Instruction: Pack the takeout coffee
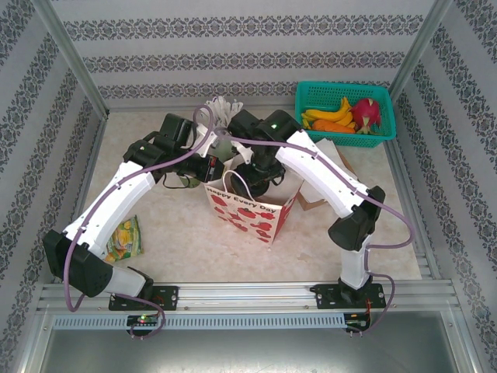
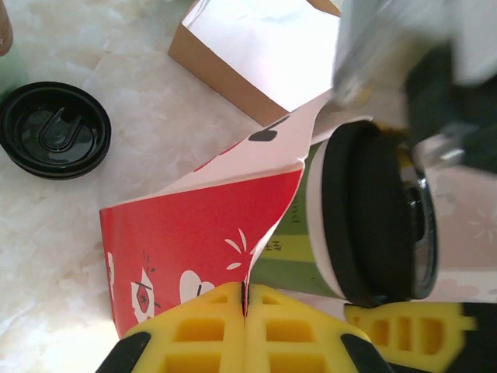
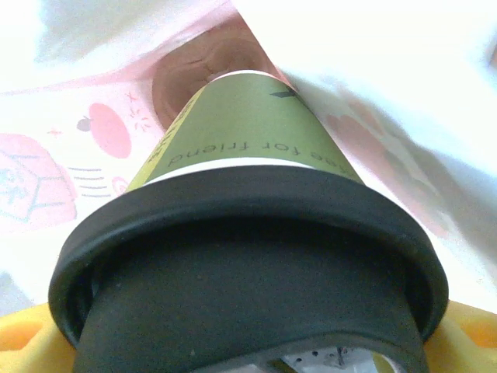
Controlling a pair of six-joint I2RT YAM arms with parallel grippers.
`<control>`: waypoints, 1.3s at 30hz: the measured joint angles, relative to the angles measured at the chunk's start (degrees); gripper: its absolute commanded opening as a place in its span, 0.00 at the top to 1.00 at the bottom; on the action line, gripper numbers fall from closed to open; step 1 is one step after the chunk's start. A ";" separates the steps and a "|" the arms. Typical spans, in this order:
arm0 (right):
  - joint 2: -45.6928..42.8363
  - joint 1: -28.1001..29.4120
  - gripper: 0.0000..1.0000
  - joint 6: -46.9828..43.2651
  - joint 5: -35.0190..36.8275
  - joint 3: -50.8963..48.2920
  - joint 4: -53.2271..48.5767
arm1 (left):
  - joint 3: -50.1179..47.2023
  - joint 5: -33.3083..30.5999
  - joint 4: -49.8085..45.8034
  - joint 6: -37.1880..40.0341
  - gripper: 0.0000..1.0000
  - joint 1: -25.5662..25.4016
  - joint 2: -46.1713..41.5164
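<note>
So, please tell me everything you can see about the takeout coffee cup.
The takeout coffee cup is a small paper cup with a round black plastic lid. It is cream just under the lid, then comes an olive-green band with dark lettering. It is tilted, base first, in the mouth of the red-and-white paper gift bag, whose wall appears to lie against its side. The right gripper clamps it at the lid, one yellow finger on each side.

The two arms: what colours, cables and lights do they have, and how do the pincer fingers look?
The left arm and right arm have white shells with black joints and bases, a purple cable along each, and small green lights. The left pincer has yellow fingers moulded as a waffle-like grid.
</note>
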 measured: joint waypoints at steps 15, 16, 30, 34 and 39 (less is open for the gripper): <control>-0.37 0.02 0.42 -3.58 1.99 -1.46 -2.73 | -0.79 -0.02 0.02 1.40 1.00 0.00 -0.11; -0.33 0.04 0.42 -3.87 1.99 -1.95 -2.73 | -0.79 -0.02 0.02 1.44 1.00 0.00 -0.11; 0.20 0.55 0.43 -9.18 2.56 -8.50 -2.75 | -0.55 -1.57 -0.52 2.97 1.00 0.00 -0.11; 0.28 1.18 0.44 -10.27 2.36 -9.01 -2.75 | 0.50 -2.21 -1.40 3.61 1.00 0.00 -0.09; 1.22 1.68 0.44 -10.88 1.57 -9.25 -2.78 | 0.61 -2.21 -1.25 3.58 1.00 0.00 -0.09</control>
